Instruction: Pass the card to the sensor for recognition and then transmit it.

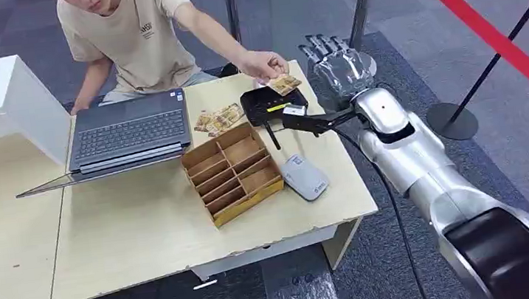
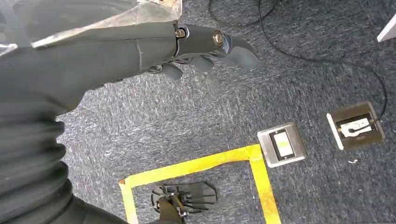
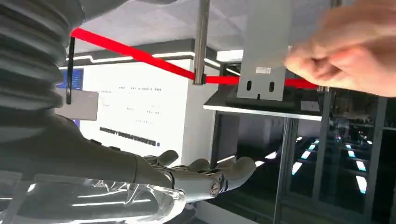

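My right hand point(image 1: 338, 64) was raised off the table's point(image 1: 182, 240) far right corner, fingers spread and holding nothing, just right of the person's hand point(image 1: 262, 66), which pinched the card point(image 1: 285, 84) over the black sensor point(image 1: 273, 105). My left hand point(image 2: 205, 49) hung over the carpet with fingers loosely apart, holding nothing. More cards point(image 1: 219, 118) lay beside the laptop point(image 1: 130, 134), behind the divided box point(image 1: 232, 172), with a grey reader point(image 1: 304, 177) to the box's right.
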Motion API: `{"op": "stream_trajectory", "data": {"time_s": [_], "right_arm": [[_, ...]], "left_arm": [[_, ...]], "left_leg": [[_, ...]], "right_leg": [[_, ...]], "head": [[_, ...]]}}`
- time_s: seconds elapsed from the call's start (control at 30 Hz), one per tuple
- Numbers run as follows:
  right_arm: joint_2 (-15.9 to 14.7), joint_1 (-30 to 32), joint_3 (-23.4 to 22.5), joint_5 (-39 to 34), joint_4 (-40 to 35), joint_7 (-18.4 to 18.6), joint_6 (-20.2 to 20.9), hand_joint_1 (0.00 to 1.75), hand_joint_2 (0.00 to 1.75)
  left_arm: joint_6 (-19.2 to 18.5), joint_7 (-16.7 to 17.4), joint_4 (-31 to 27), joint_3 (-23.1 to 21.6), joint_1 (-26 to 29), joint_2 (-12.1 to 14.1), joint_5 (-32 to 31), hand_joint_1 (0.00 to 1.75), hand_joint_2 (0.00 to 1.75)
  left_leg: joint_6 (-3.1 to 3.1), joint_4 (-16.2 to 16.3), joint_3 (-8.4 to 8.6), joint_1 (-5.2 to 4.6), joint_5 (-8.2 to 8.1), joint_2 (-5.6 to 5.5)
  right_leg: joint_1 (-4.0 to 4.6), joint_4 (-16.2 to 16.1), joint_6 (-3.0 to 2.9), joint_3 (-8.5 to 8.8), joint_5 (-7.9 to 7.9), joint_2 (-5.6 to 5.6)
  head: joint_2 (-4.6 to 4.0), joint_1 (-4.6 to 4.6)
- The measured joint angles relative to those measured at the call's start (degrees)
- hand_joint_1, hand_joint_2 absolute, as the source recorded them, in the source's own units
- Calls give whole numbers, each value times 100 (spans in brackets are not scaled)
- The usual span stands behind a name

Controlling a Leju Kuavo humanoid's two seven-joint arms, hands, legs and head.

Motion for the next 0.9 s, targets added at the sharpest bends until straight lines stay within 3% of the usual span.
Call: {"op": "stream_trajectory", "data": {"time_s": [0.23,0.53,0.57,0.6,0.63,0.67,0.9], "right_arm": [[6,80,2,-63,120,-59,-328,0,175],[129,111,-85,-249,155,-147,-376,0,175],[160,111,-90,-271,151,-175,-374,16,175],[175,111,-90,-284,142,-190,-369,49,175],[197,112,-90,-300,133,-195,-367,106,175],[212,112,-92,-317,129,-212,-367,133,175],[308,130,-103,-378,129,-275,-444,134,175]], "left_arm": [[0,9,0,-7,-10,-2,-50,0,175],[0,11,0,-33,-35,-4,-76,0,175],[0,11,0,-35,-38,-7,-76,0,175],[2,11,0,-37,-42,-11,-74,0,175],[2,11,0,-37,-44,-13,-72,0,175],[2,11,0,-37,-46,-18,-72,0,175],[7,9,0,-37,-45,-35,-55,0,175]], "left_leg": [[0,0,-1,0,0,0],[0,0,-1,0,0,0],[0,0,-1,1,0,1],[0,0,0,0,0,1],[0,0,0,0,0,1],[0,0,0,0,0,1],[0,0,0,0,0,1]], "right_leg": [[0,0,0,0,0,0],[0,1,0,1,0,0],[0,1,0,1,0,0],[0,1,0,1,0,0],[0,1,0,1,0,0],[0,1,0,1,0,0],[0,1,0,1,0,0]], "head": [[0,2],[0,0],[0,0],[0,0],[0,0],[0,0],[0,0]]}}
